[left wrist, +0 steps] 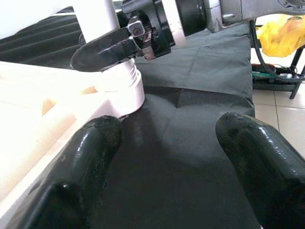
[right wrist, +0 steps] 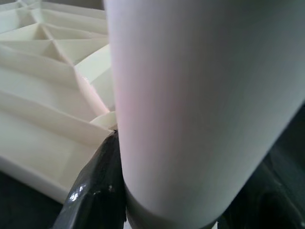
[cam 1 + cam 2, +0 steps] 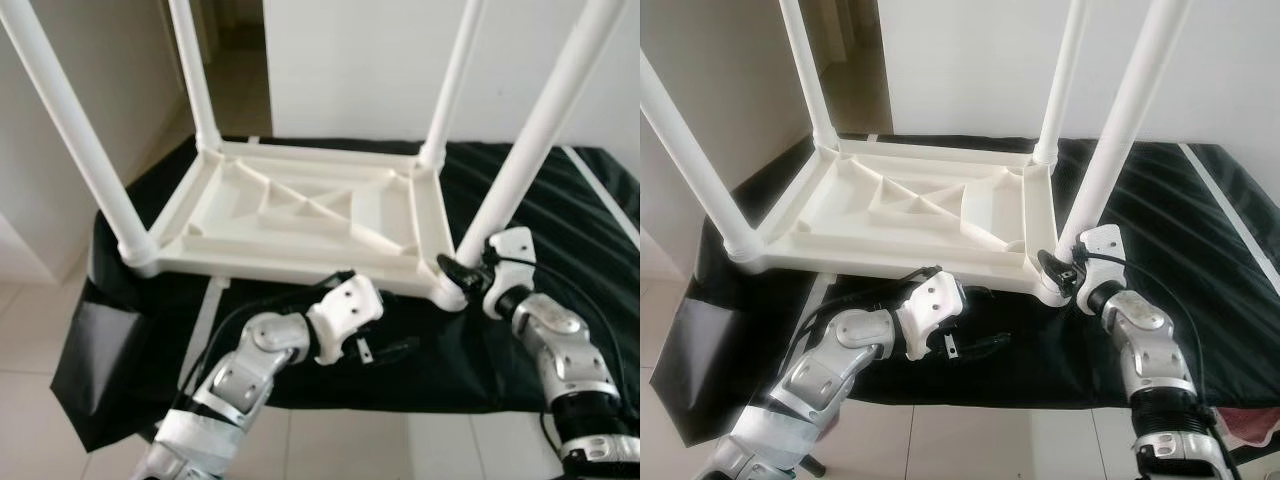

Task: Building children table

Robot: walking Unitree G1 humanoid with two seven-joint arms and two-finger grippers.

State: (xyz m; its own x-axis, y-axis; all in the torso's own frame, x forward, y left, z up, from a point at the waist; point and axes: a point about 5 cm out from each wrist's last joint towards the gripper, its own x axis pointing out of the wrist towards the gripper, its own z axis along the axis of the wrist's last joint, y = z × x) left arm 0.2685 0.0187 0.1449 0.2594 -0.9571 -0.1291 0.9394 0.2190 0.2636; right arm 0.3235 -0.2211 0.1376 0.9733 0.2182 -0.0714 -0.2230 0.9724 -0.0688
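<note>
Gripping table leg [image 2: 200, 109], right end effector [image 3: 1065, 268]

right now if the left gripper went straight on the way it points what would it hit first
Probably the table's near right corner socket, where the right gripper grips the leg. The left gripper hovers open above the black cloth; depth is unclear.

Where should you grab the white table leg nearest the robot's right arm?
Low down, just above its socket, from the robot's side. The near right leg is a smooth round tube leaning outward, so fingers can close around it. The right gripper already grips there.
</note>
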